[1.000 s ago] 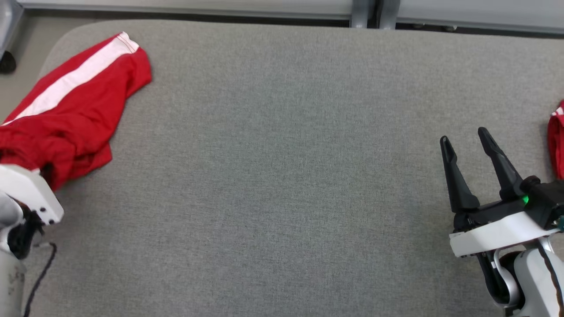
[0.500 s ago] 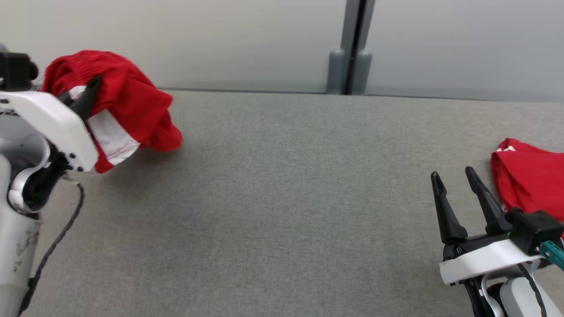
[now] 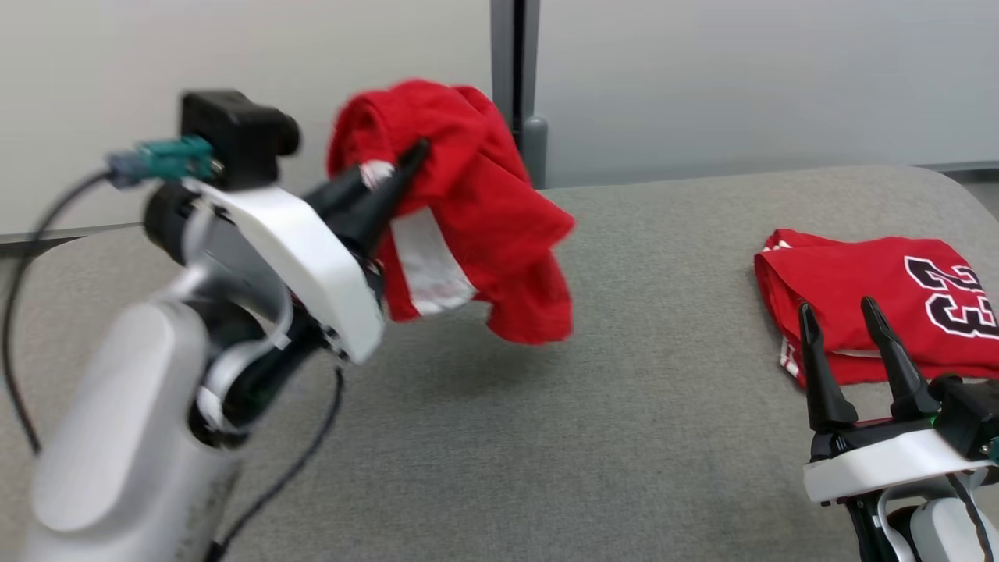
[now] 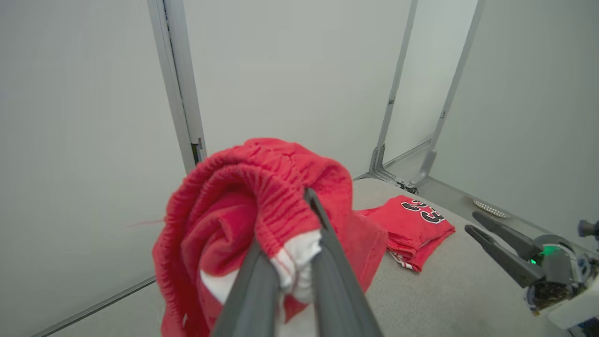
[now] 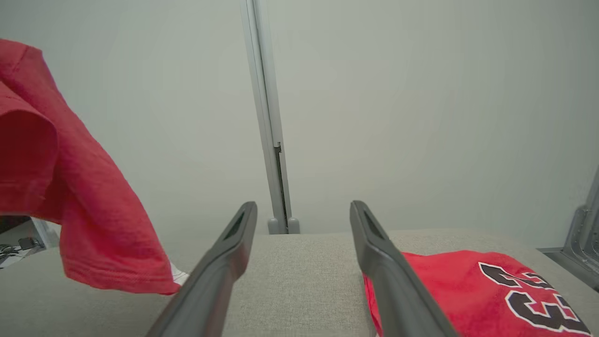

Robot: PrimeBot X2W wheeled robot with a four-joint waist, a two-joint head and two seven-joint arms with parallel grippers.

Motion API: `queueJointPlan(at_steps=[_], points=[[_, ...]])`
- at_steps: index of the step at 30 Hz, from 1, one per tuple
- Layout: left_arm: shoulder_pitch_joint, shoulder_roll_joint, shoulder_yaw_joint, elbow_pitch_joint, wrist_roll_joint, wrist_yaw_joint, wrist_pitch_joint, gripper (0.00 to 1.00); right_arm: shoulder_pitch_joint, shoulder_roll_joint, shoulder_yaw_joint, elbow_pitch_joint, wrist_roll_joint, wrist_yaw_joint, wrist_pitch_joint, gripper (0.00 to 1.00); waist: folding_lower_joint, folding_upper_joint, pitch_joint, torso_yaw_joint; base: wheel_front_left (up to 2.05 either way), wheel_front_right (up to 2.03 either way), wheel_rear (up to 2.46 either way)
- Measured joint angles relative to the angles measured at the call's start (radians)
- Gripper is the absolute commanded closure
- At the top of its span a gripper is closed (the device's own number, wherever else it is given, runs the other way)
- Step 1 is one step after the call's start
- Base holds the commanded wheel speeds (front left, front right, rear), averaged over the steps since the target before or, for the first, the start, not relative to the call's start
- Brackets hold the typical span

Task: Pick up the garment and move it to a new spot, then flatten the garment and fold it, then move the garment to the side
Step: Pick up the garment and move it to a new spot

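**A:** Where are the red shorts [image 3: 484, 203]?

**B:** Up off the grey padded surface [image 3: 624, 437], bunched in the left gripper [image 3: 406, 168]. Its two dark fingers are pinched on the gathered waistband and a bit of white trim. The left wrist view shows cloth squeezed between them.

**A:** Do they touch the pad anywhere?

**B:** No. The lowest fold hangs above it, left of centre, with a soft shadow underneath. That part of the head view is blurred.

**A:** And the right gripper [image 3: 836, 306]?

**B:** Low at the near right, fingers spread wide with nothing between them. The tips point toward a folded red jersey [image 3: 858, 265] with a black number 23, lying flat at the right end of the surface. In the head view they overlap its near edge, but they do not touch it.

**A:** Are the shorts close to the jersey?

**B:** Well apart, with bare pad between them.

**A:** What's behind?

**B:** Pale wall panels and a grey upright post [image 3: 515, 78], just behind the shorts. A black cable [image 3: 289, 468] droops from the left arm.
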Motion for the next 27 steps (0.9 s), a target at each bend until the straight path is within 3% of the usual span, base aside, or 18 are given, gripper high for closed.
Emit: queueJointPlan(at_steps=[4, 8, 15, 18, 20, 27], points=[[0.078, -0.057, -0.057, 0.009, 0.014, 0.013, -0.044, 1.00, 0.003, -0.002, 0.008, 0.002, 0.000, 0.000, 0.000, 0.00, 0.0000, 0.0000, 0.017, -0.035, 0.00, 0.00, 0.00], [0.146, -0.096, -0.124, 0.119, 0.068, 0.010, -0.128, 1.00, -0.005, -0.001, 0.026, 0.005, 0.002, 0.000, 0.000, 0.00, 0.0000, 0.0000, 0.038, -0.066, 0.00, 0.00, 0.00], [0.183, -0.177, -0.287, 0.506, 0.174, -0.059, -0.359, 1.00, -0.031, -0.004, 0.065, 0.029, 0.012, 0.000, 0.000, 0.00, 0.0000, 0.0000, 0.070, -0.104, 0.00, 0.00, 0.00], [0.177, -0.205, -0.333, 0.646, 0.173, -0.068, -0.432, 1.00, -0.039, -0.005, 0.080, 0.042, 0.013, 0.000, 0.000, 0.00, 0.0000, 0.0000, 0.068, -0.105, 0.00, 0.00, 0.00], [0.166, -0.217, -0.350, 0.716, 0.158, -0.071, -0.476, 0.00, -0.040, -0.006, 0.085, 0.048, 0.016, 0.000, 0.000, 0.00, 0.0000, 0.0000, 0.062, -0.103, 0.00, 0.00, 0.00], [0.128, -0.202, -0.402, 0.747, 0.110, -0.074, -0.579, 0.00, -0.023, -0.013, 0.067, 0.057, 0.026, 0.000, 0.000, 0.00, 0.0000, 0.0000, 0.035, -0.066, 0.00, 0.00, 0.00]])
